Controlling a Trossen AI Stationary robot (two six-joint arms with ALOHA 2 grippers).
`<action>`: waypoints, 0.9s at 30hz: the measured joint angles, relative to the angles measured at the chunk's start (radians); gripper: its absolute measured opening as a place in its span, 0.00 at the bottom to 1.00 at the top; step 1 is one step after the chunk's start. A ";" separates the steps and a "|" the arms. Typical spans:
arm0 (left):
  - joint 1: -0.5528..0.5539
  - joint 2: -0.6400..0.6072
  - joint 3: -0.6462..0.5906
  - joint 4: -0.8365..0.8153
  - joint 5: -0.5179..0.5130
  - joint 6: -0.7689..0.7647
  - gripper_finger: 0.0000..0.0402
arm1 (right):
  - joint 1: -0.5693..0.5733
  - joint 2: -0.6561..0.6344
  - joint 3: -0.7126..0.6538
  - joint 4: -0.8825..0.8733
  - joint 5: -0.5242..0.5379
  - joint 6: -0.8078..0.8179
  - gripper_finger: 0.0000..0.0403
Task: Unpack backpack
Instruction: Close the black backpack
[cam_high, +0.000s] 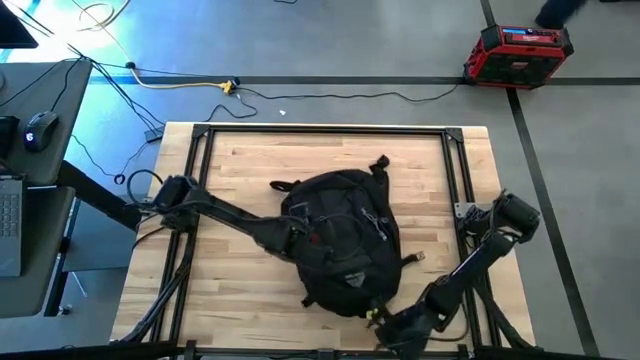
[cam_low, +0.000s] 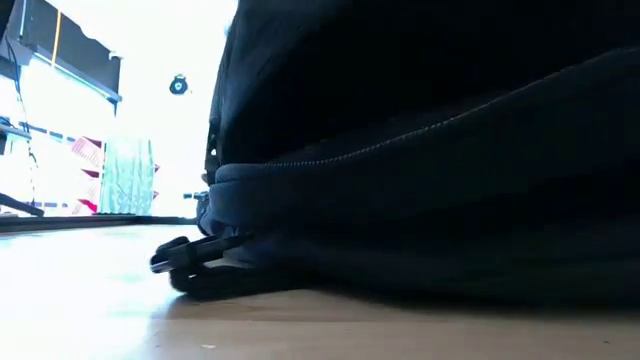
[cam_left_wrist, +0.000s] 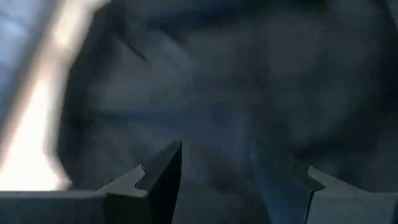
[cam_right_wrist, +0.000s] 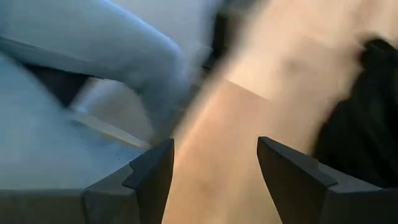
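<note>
Mid-table lies the black backpack (cam_high: 342, 238), apparently zipped. Left gripper (cam_high: 300, 232) is above it, fingers apart, nothing held; opening step likely. Next: find a zipper pull. Right gripper (cam_right_wrist: 214, 180) waits near-right, fingers apart, empty.

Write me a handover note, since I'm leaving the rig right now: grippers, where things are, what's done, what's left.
Left gripper: open, nothing between its fingers, above the backpack.
Right gripper: open and empty, over bare table at the near edge, beside the backpack's bottom right corner.
Backpack: lying mid-table; whether it is unzipped cannot be told.
Done: nothing is out on the table.
Left: open it and take out the contents.
</note>
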 joint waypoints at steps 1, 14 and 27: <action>0.016 0.000 -0.028 -0.003 0.067 -0.017 0.43 | -0.007 -0.003 0.001 -0.053 0.052 0.033 0.53; 0.027 0.001 0.025 0.184 0.354 -0.002 0.33 | -0.002 -0.092 -0.004 -1.132 0.604 1.045 0.48; -0.127 0.012 0.111 0.213 0.222 -0.015 0.31 | 0.133 -0.114 0.019 -0.569 0.630 0.329 0.47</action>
